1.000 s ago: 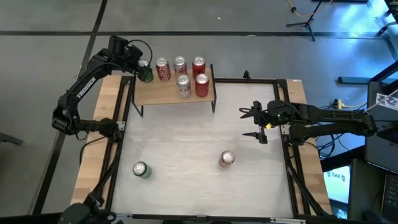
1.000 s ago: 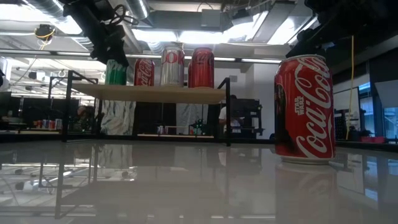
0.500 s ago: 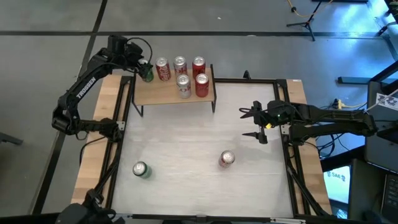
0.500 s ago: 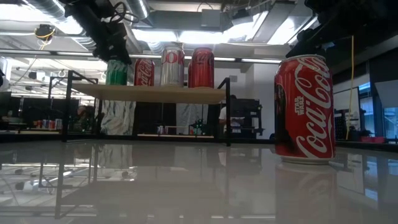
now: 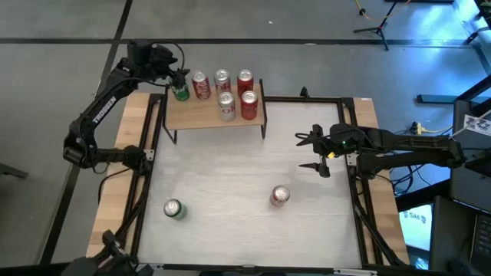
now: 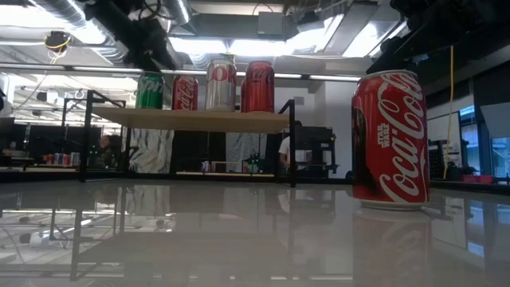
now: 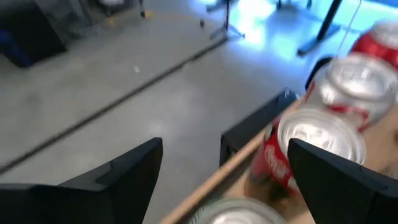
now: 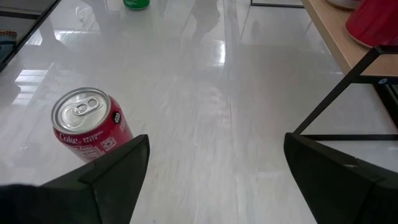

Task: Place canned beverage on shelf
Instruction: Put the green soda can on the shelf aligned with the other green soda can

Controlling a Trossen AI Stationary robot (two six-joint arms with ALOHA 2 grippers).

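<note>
High view: green can (image 5: 181, 93) stands on the shelf (image 5: 196, 113) at its 10 o'clock corner, beside the red cans (image 5: 201, 85). Left gripper (image 5: 170, 71) sits just past the can toward 11 o'clock, off the board's edge. Right gripper (image 5: 316, 152) is parked at the table's 3 o'clock side, fingers spread, empty. Two cans remain on the table (image 5: 230, 169): a green one (image 5: 173, 209) at 7 o'clock, a red one (image 5: 280, 196) at 5 o'clock.

Low view: green can upright (image 6: 149, 90) on the board, first in the row; dark arm above and beside it, apparently clear of it.

Left wrist view: fingers (image 7: 118, 177) spread wide, nothing between them; a can top shows below them, red cans beyond.

Right wrist view: red can (image 8: 91, 126) just ahead of the open fingers, which hold nothing.

Judgement: release looks done. Retreat should go up and away from the row, jaws kept wide, so no finger clips the green can near the edge. Either table can is next.
</note>
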